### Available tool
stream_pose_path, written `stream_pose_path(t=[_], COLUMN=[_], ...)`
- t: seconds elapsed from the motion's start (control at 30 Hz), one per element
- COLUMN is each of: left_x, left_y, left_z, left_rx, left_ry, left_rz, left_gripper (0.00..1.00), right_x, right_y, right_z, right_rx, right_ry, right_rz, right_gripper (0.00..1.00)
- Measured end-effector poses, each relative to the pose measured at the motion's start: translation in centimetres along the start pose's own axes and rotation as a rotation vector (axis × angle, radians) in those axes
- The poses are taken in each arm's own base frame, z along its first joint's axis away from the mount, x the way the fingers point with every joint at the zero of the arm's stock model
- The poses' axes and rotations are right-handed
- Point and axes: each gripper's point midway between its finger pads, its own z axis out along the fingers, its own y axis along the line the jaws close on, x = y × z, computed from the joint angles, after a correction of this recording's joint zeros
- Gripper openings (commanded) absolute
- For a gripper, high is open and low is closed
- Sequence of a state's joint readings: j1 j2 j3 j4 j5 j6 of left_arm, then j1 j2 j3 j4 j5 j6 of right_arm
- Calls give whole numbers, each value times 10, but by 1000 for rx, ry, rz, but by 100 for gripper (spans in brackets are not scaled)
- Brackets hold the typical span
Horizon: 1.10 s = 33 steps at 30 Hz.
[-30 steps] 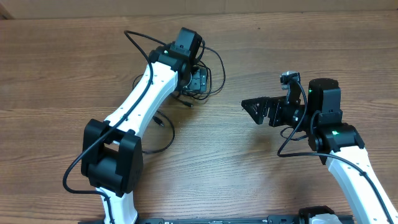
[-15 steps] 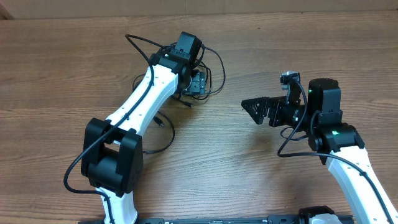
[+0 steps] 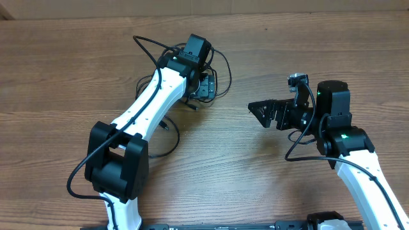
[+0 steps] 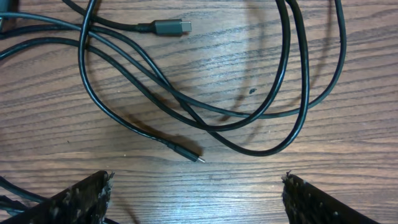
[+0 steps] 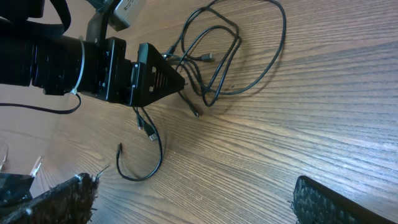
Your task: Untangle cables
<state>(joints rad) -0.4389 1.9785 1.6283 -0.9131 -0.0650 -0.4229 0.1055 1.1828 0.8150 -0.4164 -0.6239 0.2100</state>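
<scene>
The thin black cables point(image 3: 227, 76) lie in a tangled pile at the far middle of the wooden table. My left gripper point(image 3: 203, 87) hovers right over the pile, open and empty. In the left wrist view its fingers point(image 4: 196, 199) frame bare wood just below crossing cable loops point(image 4: 249, 117), a larger plug point(image 4: 171, 26) and a small plug tip point(image 4: 196, 159). My right gripper point(image 3: 257, 114) is open and empty, to the right of the pile and pointing at it. The right wrist view point(image 5: 196, 202) shows the pile point(image 5: 208, 59) beyond the left gripper point(image 5: 152, 74).
One loose cable end point(image 3: 174, 137) curls on the table beside the left arm, also seen in the right wrist view point(image 5: 152, 158). The white left arm point(image 3: 147, 105) stretches diagonally from the near left. The table's far edge point(image 3: 287, 13) runs behind the pile.
My left wrist has shifted slightly toward the near side over the cable pile. The right arm and the cables have not visibly moved.
</scene>
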Motion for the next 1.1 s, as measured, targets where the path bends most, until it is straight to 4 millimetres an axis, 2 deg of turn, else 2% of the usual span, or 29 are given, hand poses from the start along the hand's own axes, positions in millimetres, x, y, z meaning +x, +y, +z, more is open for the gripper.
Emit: stream_pose_path(t=[0.53, 0.73, 0.83, 1.0, 1.1], left_x=[0, -8, -11, -4, -6], left_y=[0, -4, -6, -3, -3], left_z=[0, 1, 5, 20, 24], left_rx=[1, 15, 25, 25, 23], left_ry=[-1, -33, -57, -56, -79], left_rz=[0, -2, -3, -3, -5], left_gripper=[88, 87, 86, 86, 81], right_x=[0, 0, 0, 0, 0], right_y=[0, 0, 0, 0, 0], right_z=[0, 0, 0, 0, 0], right_rx=[0, 0, 0, 0, 0], right_ry=[0, 0, 0, 0, 0], right_rz=[0, 0, -1, -1, -1], right_gripper=[100, 100, 100, 100, 100])
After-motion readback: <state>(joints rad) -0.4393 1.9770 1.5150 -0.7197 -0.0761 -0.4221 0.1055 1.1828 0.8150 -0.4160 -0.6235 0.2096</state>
